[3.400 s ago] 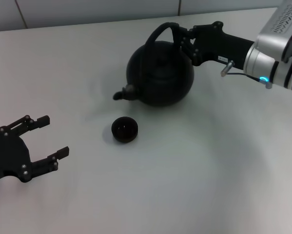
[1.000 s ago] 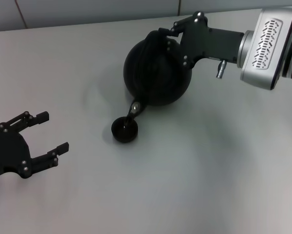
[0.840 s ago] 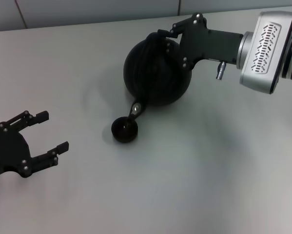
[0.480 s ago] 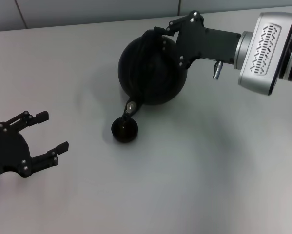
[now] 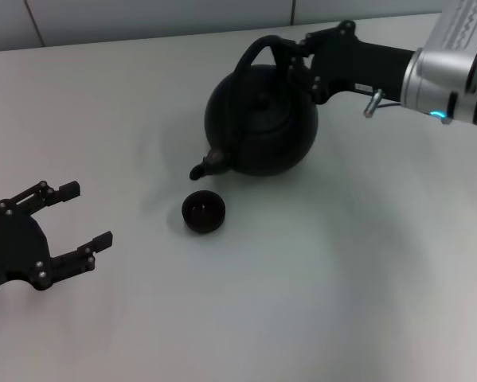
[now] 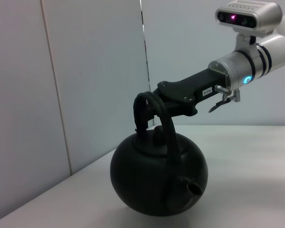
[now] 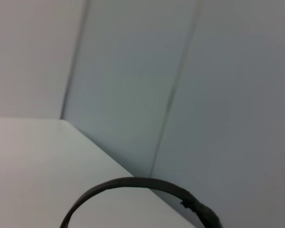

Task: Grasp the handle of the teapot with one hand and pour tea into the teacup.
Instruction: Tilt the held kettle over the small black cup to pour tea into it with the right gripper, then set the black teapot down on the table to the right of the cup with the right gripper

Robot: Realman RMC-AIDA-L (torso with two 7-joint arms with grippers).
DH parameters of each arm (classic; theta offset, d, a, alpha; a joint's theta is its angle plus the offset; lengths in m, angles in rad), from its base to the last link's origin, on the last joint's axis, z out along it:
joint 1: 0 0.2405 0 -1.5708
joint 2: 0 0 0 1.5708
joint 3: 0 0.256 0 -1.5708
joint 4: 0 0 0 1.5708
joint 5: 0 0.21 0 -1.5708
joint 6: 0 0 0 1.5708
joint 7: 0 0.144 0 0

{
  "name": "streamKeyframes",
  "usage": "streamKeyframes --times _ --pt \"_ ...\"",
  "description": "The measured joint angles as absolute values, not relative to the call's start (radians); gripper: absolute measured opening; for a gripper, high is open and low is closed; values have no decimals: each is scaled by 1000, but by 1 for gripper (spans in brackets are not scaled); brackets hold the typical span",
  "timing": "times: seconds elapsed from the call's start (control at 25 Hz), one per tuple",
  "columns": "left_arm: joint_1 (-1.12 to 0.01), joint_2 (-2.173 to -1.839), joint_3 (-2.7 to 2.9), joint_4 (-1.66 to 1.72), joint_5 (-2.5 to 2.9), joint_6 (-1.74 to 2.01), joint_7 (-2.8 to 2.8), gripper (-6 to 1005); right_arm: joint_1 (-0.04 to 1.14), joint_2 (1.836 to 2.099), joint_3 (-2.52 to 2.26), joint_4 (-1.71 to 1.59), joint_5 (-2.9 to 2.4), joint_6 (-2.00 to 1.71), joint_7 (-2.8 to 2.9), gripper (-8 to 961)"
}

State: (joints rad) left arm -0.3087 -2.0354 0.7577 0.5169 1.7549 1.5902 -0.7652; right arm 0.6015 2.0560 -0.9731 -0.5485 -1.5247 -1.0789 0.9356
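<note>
Teapot (image 5: 262, 119) back upright, right claw (image 5: 295, 60) gripping.

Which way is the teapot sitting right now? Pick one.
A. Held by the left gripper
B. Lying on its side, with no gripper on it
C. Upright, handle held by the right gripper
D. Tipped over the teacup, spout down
C: the teapot stands level, spout beside the teacup, and the right gripper clamps the handle; the left gripper stays open, far off.

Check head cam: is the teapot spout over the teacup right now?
No. The teapot sits upright, its spout short of the teacup, with bare table between them.
</note>
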Motion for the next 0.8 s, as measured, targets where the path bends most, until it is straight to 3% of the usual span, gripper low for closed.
streamKeyframes --times 0.36,0.8 --pt "-315 -2035 758 518 1760 1589 -764 813 595 2042 -941 -484 -1519 -1029 1132 74" --pt "-323 -2034 760 519 1763 1588 -764 813 548 2055 -852 -482 -1516 -1035 1084 75"
